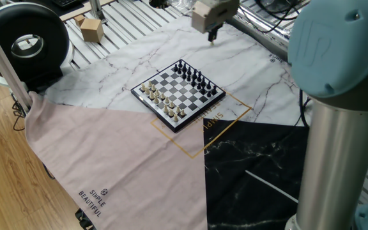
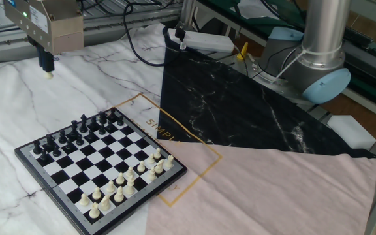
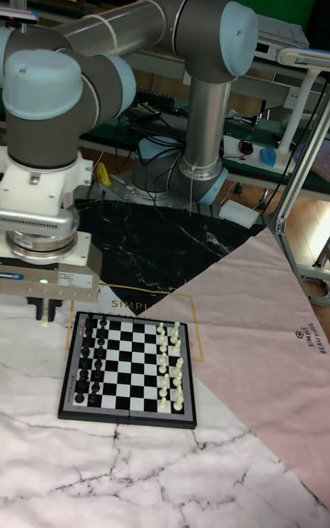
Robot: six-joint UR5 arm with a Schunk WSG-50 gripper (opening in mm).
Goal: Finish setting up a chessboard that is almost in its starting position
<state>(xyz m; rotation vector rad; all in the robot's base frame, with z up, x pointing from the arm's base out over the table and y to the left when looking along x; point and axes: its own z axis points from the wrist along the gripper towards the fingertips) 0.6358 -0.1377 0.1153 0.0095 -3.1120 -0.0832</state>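
The end effector [image 2: 47, 70] hangs in the air with its two dark fingers pinched on a tiny cream chess piece [image 2: 48, 75] at their tips, above the white marble-print cloth [image 2: 18, 111] that covers the tabletop. Below it and off to one side, well apart, lies the small square chessboard of black and white checks with a dark rim [image 2: 100, 168]. The row of black pieces [image 2: 77, 130] stands along the board edge nearer the end effector, and the cream pieces [image 2: 126, 183] stand along the far edge. Beyond the board lie a black marble-print cloth [image 2: 240, 111] and a plain pink cloth [image 2: 273, 196]. The grey-and-blue robot arm [image 3: 137, 42] arches over from behind.
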